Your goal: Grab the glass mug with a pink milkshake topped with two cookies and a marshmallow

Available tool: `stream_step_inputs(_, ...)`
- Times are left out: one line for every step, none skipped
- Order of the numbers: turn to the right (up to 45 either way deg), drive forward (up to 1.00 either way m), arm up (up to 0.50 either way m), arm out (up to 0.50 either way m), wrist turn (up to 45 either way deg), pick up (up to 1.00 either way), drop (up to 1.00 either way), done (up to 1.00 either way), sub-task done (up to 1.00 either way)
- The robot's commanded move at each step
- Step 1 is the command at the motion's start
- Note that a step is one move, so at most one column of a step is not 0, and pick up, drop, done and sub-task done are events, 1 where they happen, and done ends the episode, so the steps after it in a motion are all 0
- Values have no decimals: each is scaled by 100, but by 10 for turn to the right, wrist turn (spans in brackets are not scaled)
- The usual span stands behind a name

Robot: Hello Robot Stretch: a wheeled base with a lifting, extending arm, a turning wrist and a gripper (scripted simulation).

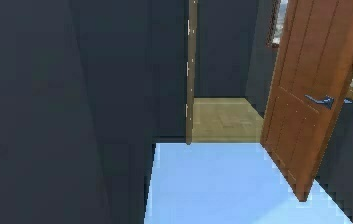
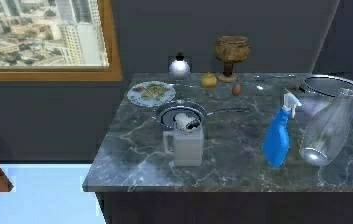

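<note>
In the arm side view a glass mug (image 2: 185, 143) stands on the dark marble countertop (image 2: 144, 165), near its front edge and a little left of the middle. The mug has a handle on its left side and a pale filling, with white and dark lumps on top. Behind it sits a round frying pan.
On the counter stand a blue spray bottle (image 2: 279, 132), a clear glass vase (image 2: 325, 126), a metal bowl (image 2: 334, 87), a plate of food (image 2: 150, 94), a brown goblet (image 2: 232, 52) and a small orange fruit (image 2: 209, 80). A wooden door (image 1: 311, 90) stands ajar beyond pale blue floor (image 1: 224, 185).
</note>
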Motion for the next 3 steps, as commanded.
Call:
stream_step_inputs(0, 0, 50, 0, 0, 0, 0, 0, 0)
stream_step_inputs(0, 0, 38, 0, 0, 0, 0, 0, 0)
stream_step_inputs(0, 0, 0, 18, 0, 0, 0, 0, 0)
